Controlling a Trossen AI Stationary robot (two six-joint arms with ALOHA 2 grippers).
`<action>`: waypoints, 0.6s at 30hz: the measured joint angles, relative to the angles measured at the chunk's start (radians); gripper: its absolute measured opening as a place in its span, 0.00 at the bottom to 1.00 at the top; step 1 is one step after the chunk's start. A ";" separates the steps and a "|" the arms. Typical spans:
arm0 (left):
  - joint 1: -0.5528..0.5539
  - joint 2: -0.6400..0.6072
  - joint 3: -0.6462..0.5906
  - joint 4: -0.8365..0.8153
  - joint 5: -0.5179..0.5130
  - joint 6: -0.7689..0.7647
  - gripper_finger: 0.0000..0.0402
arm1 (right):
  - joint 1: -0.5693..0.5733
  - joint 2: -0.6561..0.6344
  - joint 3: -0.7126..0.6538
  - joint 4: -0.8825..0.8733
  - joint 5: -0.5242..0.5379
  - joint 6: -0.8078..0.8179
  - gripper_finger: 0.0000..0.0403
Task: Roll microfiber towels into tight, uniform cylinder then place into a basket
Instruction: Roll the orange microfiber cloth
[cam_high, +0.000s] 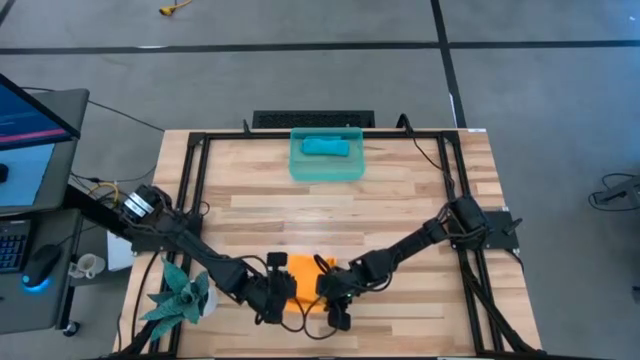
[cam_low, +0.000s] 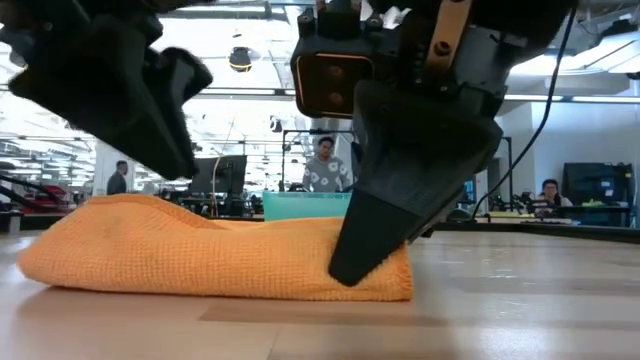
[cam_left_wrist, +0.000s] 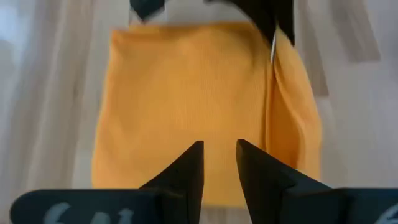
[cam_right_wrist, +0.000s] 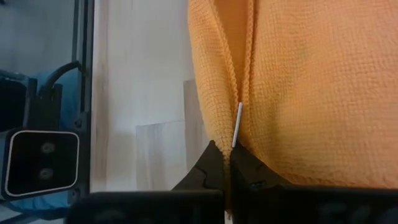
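The orange towel lies folded into a thick pad near the table's front edge, between my two grippers. My right gripper is shut on its right-hand end. My left gripper hovers over the towel's left part, its fingers a narrow gap apart and touching nothing. The teal-blue towel lies rolled up inside the translucent teal-green basket at the table's far middle. My right gripper pinches the orange towel between its two fingers at a doubled edge, right by a small white tag. More than one layer runs into the fingers. The fingers slant down from above. The towel lies slack on the table.
A teal spiky plant figure stands at the table's front left, close to my left arm. A black frame rail runs along the table's sides. Bare wood lies between the towel and the basket. People show in the room behind.
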 joint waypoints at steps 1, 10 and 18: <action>-0.002 0.005 -0.006 0.019 -0.014 0.015 0.22 | 0.002 0.000 0.000 0.001 0.001 0.000 0.03; -0.002 0.075 -0.051 0.142 -0.029 0.041 0.22 | 0.008 -0.008 0.000 -0.009 0.011 0.000 0.03; -0.014 0.142 -0.047 0.146 -0.031 -0.013 0.22 | -0.003 -0.022 0.001 -0.046 -0.006 0.000 0.03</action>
